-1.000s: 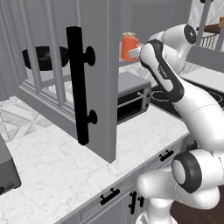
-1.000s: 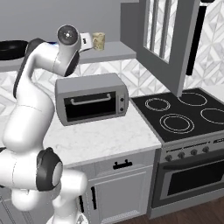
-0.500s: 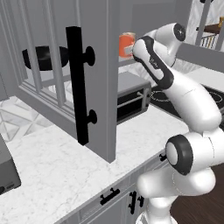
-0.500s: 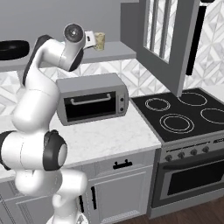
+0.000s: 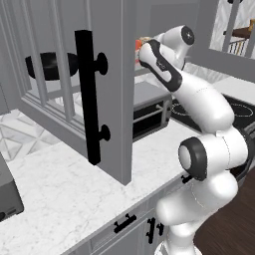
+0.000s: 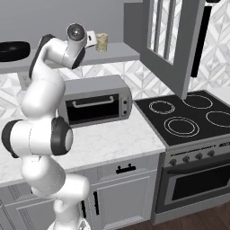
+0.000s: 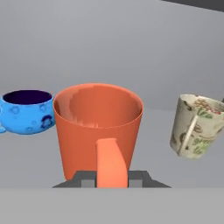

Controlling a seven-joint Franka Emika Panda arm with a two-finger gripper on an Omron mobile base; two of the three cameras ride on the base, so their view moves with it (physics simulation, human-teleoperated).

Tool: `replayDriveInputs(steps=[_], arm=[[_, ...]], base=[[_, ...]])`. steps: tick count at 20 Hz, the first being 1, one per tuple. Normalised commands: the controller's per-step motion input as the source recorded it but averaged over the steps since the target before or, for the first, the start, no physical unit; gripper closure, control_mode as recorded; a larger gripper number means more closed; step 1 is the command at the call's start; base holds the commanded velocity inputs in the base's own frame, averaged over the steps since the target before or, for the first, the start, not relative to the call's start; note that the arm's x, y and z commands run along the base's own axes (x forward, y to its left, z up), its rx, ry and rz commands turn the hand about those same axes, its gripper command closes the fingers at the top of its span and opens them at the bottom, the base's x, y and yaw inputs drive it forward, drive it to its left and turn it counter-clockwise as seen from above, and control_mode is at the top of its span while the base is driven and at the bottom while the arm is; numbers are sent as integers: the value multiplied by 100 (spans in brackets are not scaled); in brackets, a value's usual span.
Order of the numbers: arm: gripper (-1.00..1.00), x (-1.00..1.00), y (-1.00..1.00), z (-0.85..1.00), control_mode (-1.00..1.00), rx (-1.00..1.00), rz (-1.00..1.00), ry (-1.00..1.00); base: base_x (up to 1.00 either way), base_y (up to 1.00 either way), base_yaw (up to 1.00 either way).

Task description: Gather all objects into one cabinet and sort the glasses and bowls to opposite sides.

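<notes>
My gripper [image 7: 112, 179] is shut on the handle of the orange mug [image 7: 98, 127], which stands upright with its handle toward the hand. On the cabinet shelf [image 7: 153, 122] the small blue teacup [image 7: 27, 111] is just left of the mug and the pale yellowish cup [image 7: 197, 127] is to its right. From the right base view, the gripper [image 6: 93, 39] is level with the shelf, right beside the cup [image 6: 102, 42], and the black bowl [image 6: 12, 50] sits far left. A sliver of the mug [image 5: 139, 45] shows past the open barred door [image 5: 112, 74], the black bowl [image 5: 50, 65] behind the bars.
The door's long black bar handle [image 5: 87, 94] hangs over the marble counter [image 5: 64, 184]. A grey toaster oven [image 6: 94, 102] stands below the shelf. Right of it is the black stovetop [image 6: 186, 117], with another barred door [image 6: 173, 45] swung open above it.
The hand has moved in onto the orange mug, so more of the mug is now hidden behind the hand. The cups and bowl have not moved.
</notes>
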Motion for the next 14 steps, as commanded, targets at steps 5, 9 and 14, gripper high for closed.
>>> replayDriveInputs(steps=[5,9,14], arm=[[100,33,21,-11,-100,0,0,0],[100,48,11,-2,-100,0,0,0],[100,41,0,-1,-100,0,0,0]], base=[[0,0,0],[0,0,0],[0,0,0]])
